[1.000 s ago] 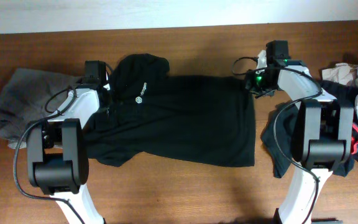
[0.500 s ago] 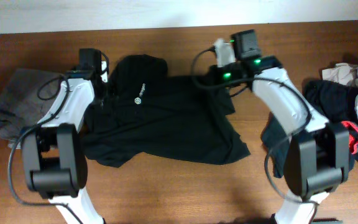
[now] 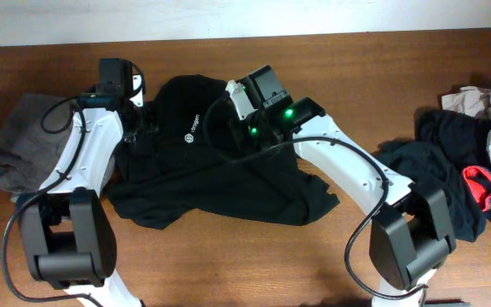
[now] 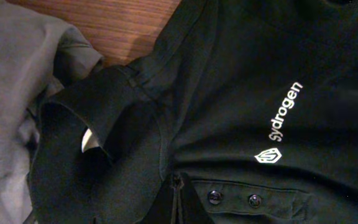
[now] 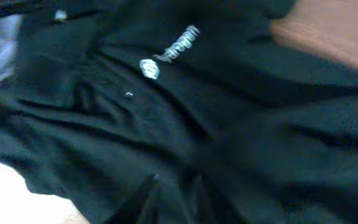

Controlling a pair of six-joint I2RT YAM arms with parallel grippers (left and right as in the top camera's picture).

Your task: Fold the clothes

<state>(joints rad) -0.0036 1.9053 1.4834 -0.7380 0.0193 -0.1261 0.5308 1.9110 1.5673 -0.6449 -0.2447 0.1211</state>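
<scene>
The black short-sleeved cloth shirt with a white chest logo (image 3: pixel 220 175) is lying rumpled on the brown wooden table (image 3: pixel 356 60), with 1 fold barely beginning. The left gripper (image 4: pixel 176 198) is pinching its placket. The right gripper (image 5: pixel 174 198) is showing narrow jaws, and I cannot tell whether it is holding cloth.

A black shirt (image 3: pixel 228 183) blankets the desk (image 3: pixel 373 68) under and between the left gripper (image 4: pixel 176 200) and right gripper (image 5: pixel 169 193). A grey garment (image 3: pixel 15 141) crowds the left gripper's outer left side. Bare wood lies open beyond both grippers and right of the right gripper, until a heap of clothes (image 3: pixel 471 170) far right
</scene>
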